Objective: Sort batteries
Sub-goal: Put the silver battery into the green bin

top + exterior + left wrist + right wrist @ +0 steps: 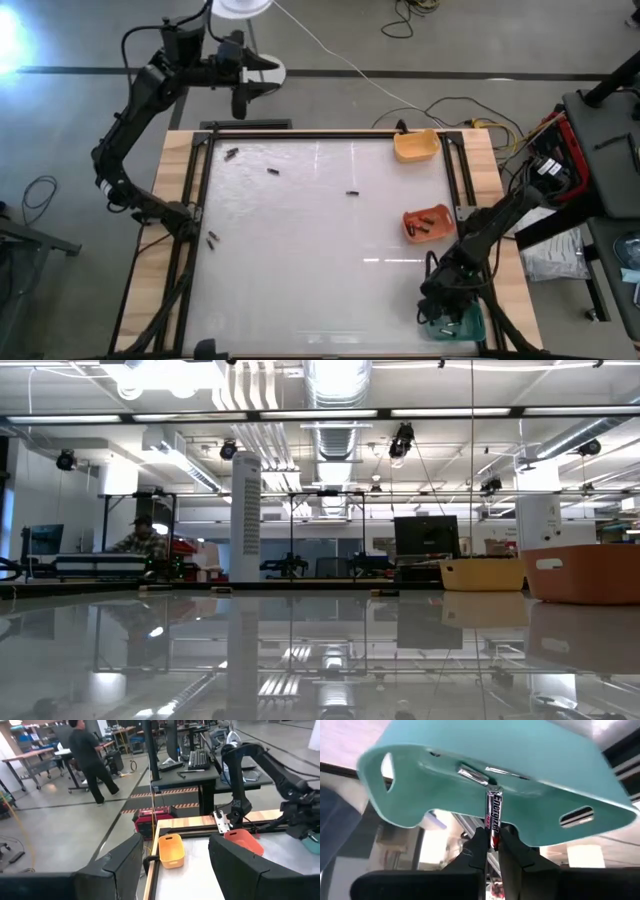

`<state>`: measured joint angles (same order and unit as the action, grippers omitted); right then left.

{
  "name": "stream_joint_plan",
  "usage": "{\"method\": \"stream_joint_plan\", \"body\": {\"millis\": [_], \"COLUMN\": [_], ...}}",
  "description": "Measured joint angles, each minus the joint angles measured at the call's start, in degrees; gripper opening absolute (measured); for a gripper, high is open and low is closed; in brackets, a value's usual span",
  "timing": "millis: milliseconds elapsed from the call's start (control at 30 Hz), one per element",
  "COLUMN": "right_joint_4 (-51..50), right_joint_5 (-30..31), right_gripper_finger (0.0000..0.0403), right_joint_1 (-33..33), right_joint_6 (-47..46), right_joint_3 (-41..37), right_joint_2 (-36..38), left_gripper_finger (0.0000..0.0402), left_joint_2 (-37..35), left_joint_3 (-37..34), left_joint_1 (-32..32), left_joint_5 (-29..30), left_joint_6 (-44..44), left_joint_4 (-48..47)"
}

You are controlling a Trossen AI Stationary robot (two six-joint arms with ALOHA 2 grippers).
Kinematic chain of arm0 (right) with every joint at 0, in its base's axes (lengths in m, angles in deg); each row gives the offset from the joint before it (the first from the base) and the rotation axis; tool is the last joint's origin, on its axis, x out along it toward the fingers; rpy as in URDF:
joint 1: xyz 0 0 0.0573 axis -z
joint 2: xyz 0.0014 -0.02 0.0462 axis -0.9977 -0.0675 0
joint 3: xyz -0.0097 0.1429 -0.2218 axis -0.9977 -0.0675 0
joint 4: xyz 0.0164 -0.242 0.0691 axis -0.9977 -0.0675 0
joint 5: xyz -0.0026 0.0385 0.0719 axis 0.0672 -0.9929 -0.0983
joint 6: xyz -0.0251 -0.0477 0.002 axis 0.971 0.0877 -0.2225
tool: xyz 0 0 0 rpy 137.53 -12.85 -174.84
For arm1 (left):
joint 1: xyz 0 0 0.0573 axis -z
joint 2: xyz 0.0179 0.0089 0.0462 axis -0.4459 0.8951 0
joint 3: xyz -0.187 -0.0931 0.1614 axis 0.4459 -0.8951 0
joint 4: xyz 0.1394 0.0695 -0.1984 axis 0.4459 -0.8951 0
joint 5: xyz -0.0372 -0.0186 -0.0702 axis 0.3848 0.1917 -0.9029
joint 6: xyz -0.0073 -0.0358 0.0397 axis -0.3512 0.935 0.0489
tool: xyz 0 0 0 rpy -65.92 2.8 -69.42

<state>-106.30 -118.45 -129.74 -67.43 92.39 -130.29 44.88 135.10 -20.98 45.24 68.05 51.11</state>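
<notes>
Right now the right pincer (492,845) is pinched shut on a silvery battery (493,817), holding it by one end so the rest sticks out over the teal tray (470,785) at the near right corner of the tabletop (300,260). From the wrist camera, at least one more silvery battery (472,775) already lies inside that tray. Seen from above, the pincer (447,308) hangs right over the tray (470,325), so this looks like the drop-off stage for this cell.

To do it well, I'd say the arm should keep the battery low and well inside the rim before the fingers part, since a round cell released high would likely bounce or roll out. Opening only a little and lifting straight away would avoid dragging it back over the wall.

Farther out, the orange tray (414,214) holds a few dark batteries (428,222), and the yellow tray (416,146) sits at the far edge. Loose batteries are scattered over the tabletop: one near the middle (352,193), one farther left (272,171), two near the far left corner (232,153), two by the left edge (211,239).

The left pincer (175,865) waits raised beyond the far left corner, its fingers half open and empty.
</notes>
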Motion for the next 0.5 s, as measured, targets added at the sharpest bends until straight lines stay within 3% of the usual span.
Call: {"method": "stream_joint_plan", "body": {"millis": [133,500], "right_joint_4": [6.09,10.02], "right_joint_5": [-1.03,-0.92], "right_gripper_finger": [0.0018,0.0019], "right_joint_1": [-0.02,0.00], "right_joint_6": [-1.82,-1.16], "right_joint_3": [-2.62,-6.22], "right_joint_2": [-0.45,-5.59], "left_gripper_finger": [0.0206,0.0206], "left_joint_2": [-1.19,-1.78], "left_joint_3": [-0.02,-0.02], "left_joint_1": [0.00,0.00], "left_joint_5": [0.00,-0.30], "left_joint_6": [0.20,2.67], "left_joint_4": [-0.25,-1.06]}}
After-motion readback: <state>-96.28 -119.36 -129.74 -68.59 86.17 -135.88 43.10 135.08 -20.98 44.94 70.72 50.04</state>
